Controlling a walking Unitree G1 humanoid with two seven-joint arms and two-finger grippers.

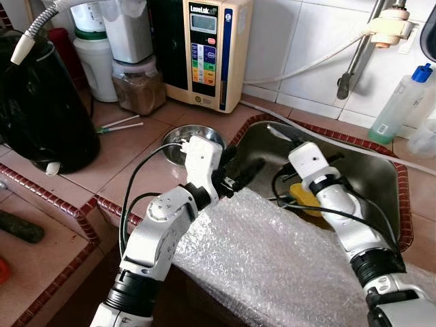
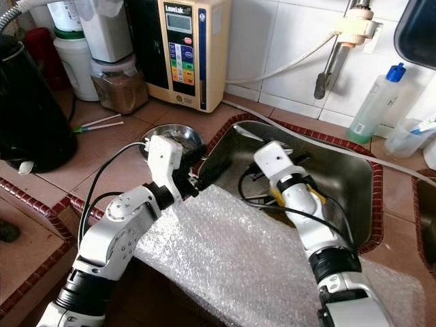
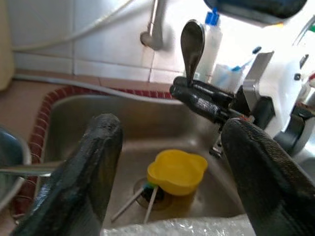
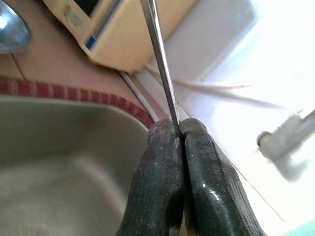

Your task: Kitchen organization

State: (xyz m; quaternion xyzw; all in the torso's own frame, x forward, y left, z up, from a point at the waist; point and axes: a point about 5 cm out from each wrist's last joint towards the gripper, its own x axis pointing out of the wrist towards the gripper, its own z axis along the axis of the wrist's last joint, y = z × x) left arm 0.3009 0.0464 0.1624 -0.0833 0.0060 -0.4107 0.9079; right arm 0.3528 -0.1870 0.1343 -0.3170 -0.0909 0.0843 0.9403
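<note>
I looked down on a terracotta-tiled counter (image 1: pixel 136 146) edged in red brick trim, with the steel sink (image 1: pixel 371 174) sunk into it. Behind the sink rose a white tiled wall (image 1: pixel 300 48), brightly lit. Left of the sink, a cream water ionizer (image 1: pixel 208 51) stood against that wall.

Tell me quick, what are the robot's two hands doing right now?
Left gripper: open, holding nothing, over the sink edge.
Right gripper: shut on a metal spoon, pinching its thin handle above the sink.
</note>
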